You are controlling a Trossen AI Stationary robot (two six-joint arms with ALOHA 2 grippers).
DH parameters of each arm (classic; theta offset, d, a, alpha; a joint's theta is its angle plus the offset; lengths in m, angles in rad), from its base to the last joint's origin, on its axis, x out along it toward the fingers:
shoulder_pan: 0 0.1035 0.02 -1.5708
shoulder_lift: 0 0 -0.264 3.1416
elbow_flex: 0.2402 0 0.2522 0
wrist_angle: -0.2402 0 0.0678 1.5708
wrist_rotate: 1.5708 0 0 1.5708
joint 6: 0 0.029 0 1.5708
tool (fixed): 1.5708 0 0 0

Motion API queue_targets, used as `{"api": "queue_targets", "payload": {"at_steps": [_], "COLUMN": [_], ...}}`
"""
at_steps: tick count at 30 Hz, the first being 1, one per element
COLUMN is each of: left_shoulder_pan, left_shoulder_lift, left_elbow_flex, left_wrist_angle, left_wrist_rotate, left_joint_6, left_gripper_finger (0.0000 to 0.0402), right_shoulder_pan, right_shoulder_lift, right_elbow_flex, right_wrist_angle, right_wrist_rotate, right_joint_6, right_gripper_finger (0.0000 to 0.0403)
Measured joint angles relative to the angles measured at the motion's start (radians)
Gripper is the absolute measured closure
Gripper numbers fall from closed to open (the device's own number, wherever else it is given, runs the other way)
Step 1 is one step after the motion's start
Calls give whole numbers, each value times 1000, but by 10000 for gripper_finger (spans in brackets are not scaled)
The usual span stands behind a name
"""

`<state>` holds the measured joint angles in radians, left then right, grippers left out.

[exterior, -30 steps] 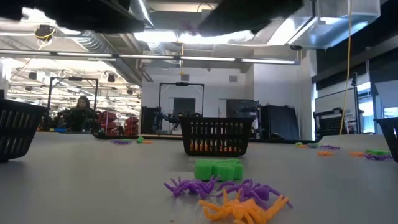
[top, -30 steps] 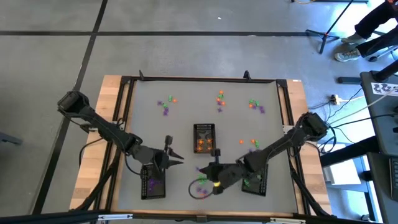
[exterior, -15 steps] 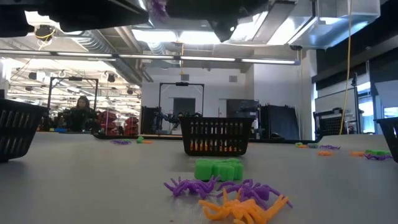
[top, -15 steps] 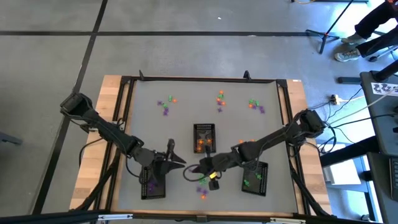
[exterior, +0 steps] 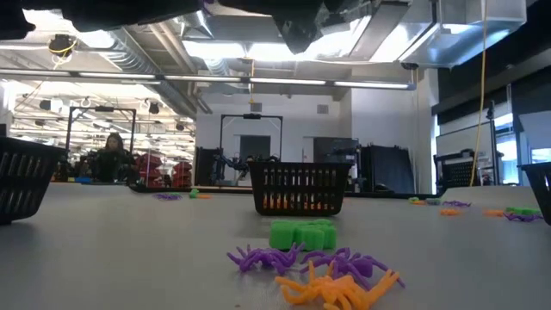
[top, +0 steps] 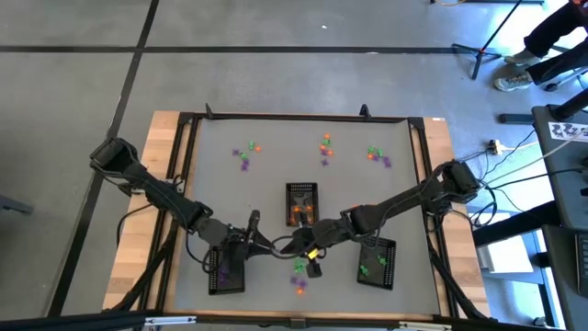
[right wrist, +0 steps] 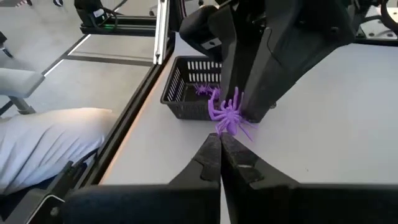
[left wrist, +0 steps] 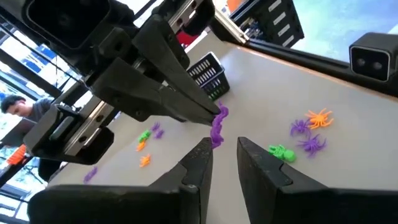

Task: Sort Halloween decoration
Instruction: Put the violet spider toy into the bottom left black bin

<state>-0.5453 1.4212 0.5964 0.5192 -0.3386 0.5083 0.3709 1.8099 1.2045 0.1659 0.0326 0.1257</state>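
Observation:
A purple spider (left wrist: 217,127), one of the Halloween decorations, hangs in the air over the front middle of the table. My right gripper (left wrist: 215,114) is shut on it and reaches in from the right (top: 287,246). My left gripper (left wrist: 222,144) faces it from the left (top: 260,243) and is open. Its two fingertips stand on either side of the spider's lower end; I cannot tell whether they touch it. More trinkets in purple, orange and green (exterior: 314,263) lie on the table below. My right gripper pinches the purple spider's upper part (left wrist: 219,118) between the free ends of its two shut fingers. The fingers come from the table's right, slanting a little downward. The spider hangs below the fingertips, clear of the table.
Three black mesh trays stand on the table: one in the middle (top: 301,204) with orange pieces, one front left (top: 225,271) with purple, one front right (top: 377,264) with green. Small clusters of trinkets lie near the far edge (top: 246,152), (top: 326,147), (top: 378,156).
My right gripper has swung from above the front pile toward the table's left and slightly up, staying shut, until its tip meets my left gripper. The purple spider has come with it, hanging clear of the table.

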Motion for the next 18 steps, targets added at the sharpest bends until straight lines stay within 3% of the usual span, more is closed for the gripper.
{"api": "queue_targets", "payload": {"at_steps": [18], "left_shoulder_pan": [0], "left_shoulder_lift": [0], "left_elbow_flex": [0], "left_wrist_angle": [44], "left_wrist_rotate": [9], "left_joint_6": [1], "left_gripper_finger": [335], "right_shoulder_pan": [-8], "right_shoulder_lift": [9], "right_elbow_flex": [0], "right_wrist_angle": [52], "right_wrist_rotate": [0], "right_joint_6": [3], "right_gripper_finger": [403]}}
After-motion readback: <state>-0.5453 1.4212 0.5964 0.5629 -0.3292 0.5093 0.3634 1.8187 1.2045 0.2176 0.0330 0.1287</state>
